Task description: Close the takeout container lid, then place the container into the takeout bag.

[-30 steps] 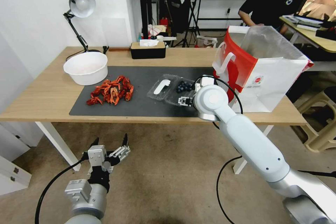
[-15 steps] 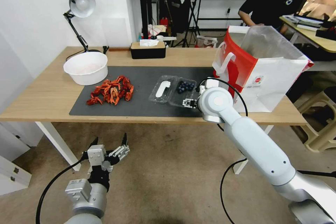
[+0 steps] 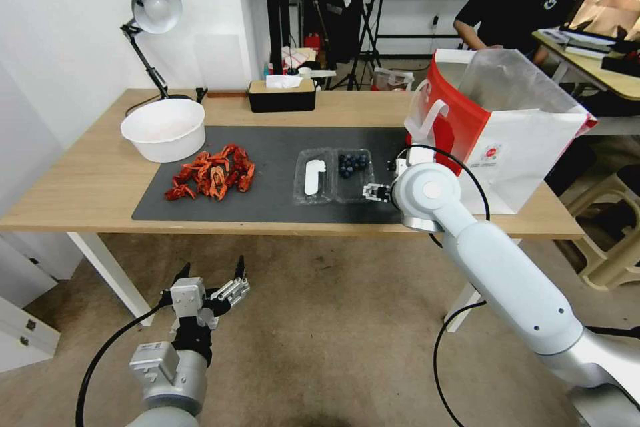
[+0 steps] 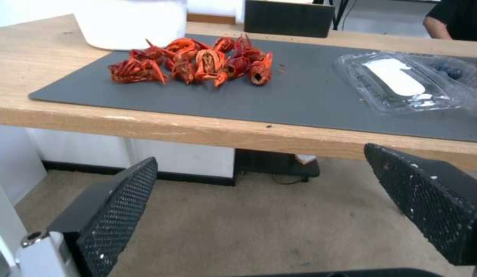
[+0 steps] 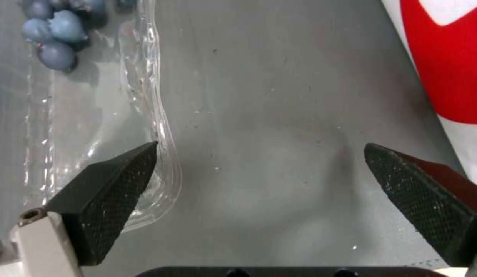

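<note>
The takeout container (image 3: 335, 175) lies open and flat on the black mat, with blueberries (image 3: 351, 163) in its right half. Its lid (image 3: 312, 177), the left half, carries a white label. My right gripper (image 3: 377, 192) is open at the container's near right corner, between it and the takeout bag (image 3: 507, 137). In the right wrist view the gripper (image 5: 261, 146) holds nothing, and one finger (image 5: 113, 196) overlaps the clear rim (image 5: 157, 115); the blueberries (image 5: 59, 30) lie further along. My left gripper (image 3: 210, 283) hangs open in front of the table's front edge. Its wrist view shows the container (image 4: 407, 80).
A pile of red crayfish (image 3: 213, 179) lies on the mat's left part, with a white bowl (image 3: 163, 128) behind it. A black tissue box (image 3: 281, 95) and a desk lamp (image 3: 152, 10) stand at the back. The bag stands upright at the table's right end.
The right gripper has moved right, toward the bag. The open container has turned from a slant to square with the mat's edge and shifted slightly right. The left arm has barely moved.
</note>
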### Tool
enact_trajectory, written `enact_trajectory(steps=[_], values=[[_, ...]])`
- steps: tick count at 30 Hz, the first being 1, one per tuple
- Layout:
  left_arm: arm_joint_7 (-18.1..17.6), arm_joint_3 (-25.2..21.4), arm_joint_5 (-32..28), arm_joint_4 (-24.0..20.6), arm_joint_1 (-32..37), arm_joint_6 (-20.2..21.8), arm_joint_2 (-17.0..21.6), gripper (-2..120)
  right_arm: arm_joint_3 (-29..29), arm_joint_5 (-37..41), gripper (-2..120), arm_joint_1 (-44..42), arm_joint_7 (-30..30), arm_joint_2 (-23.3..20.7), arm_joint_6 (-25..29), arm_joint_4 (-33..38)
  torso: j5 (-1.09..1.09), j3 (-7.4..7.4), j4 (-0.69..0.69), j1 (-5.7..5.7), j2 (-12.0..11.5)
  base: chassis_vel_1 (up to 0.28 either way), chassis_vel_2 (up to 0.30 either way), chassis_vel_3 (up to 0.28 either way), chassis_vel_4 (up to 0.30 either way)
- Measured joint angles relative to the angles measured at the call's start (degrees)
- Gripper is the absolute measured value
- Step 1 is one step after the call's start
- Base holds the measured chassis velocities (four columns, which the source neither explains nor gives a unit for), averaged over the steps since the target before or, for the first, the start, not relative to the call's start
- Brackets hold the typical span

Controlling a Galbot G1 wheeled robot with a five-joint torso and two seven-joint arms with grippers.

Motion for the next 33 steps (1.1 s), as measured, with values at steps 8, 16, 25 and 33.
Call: enact_trajectory(steps=[8, 16, 25, 33], values=[[0.1, 0.1, 0.0, 0.1, 0.3, -0.4, 0.3, 100, 0.5, -1.5, 100, -0.6, -0.9, -0.1, 0.0, 0.0, 0.0, 0.0, 0.0, 0.0, 0.0, 0.0, 0.0, 0.0, 0.0], [0.3, 0.2, 0.1, 0.0, 0.3, -0.6, 0.3, 100, 1.9, -6.9, 100, -2.1, -9.5, -0.7, 1.5, 3.9, 0.0, 0.0, 0.01, 0.0, 0.0, 0.0, 0.0, 0.0, 0.0], [1.2, -0.2, -0.1, -0.4, 0.3, -0.8, 0.5, 100, 3.5, -39.0, 100, -13.9, -38.2, -5.7, 16.0, 11.1, 0.03, 0.01, 0.0, 0.0, 0.0, 0.0, 0.0, 0.0, 0.0], [1.4, 0.2, -0.4, -0.3, -0.1, -0.9, 0.8, 100, 12.4, -58.3, 100, -30.3, -58.6, -8.6, 34.0, 14.6, -0.03, -0.01, 0.01, -0.01, 0.0, 0.0, 0.0, 0.0, 0.0]])
